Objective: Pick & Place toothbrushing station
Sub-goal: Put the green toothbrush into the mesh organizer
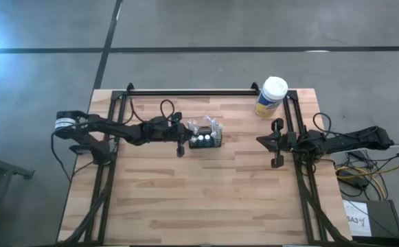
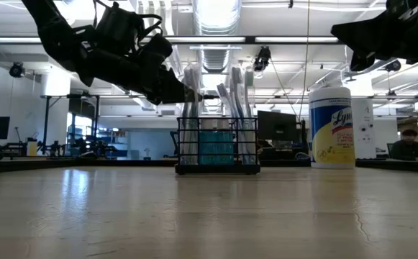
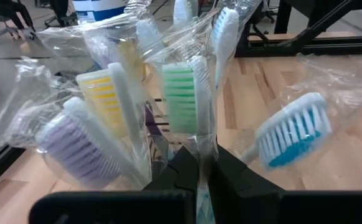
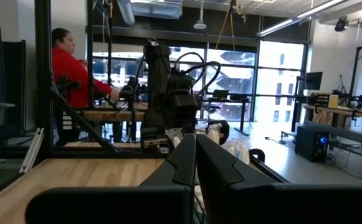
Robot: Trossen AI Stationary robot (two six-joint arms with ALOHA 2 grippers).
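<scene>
A: Where did the toothbrushing station (image 1: 207, 141) sit?

B: Upright on the wooden surface (image 1: 206, 199), toward the middle, a little to the left half. Black slatted caddy, wrapped toothbrushes (image 3: 187, 93) standing head-up out of its top — taller than the caddy, so they lean outward in their clear sleeves.

A: And the left end effector (image 1: 180, 139)?

B: Just beside the caddy's left end, raised to the level of the brush heads in the low view. Its wrist camera looked straight into the bristles. Fingers were pressed together; a strip of clear wrapper seemed to run down between them, so I judged it clenched on a wrapped toothbrush rather than on the caddy wall — not certain.

A: Why there?

B: Likely because the brushes overhang the rim and are met first from that side. A pull on one could tip or drag the light caddy.

A: Right arm?

B: Waiting at the right edge, right end effector (image 1: 276, 143) clenched on nothing, well apart from the station. The yellow wipes canister (image 1: 271, 97) stood at the far right corner, clear of both arms.
</scene>
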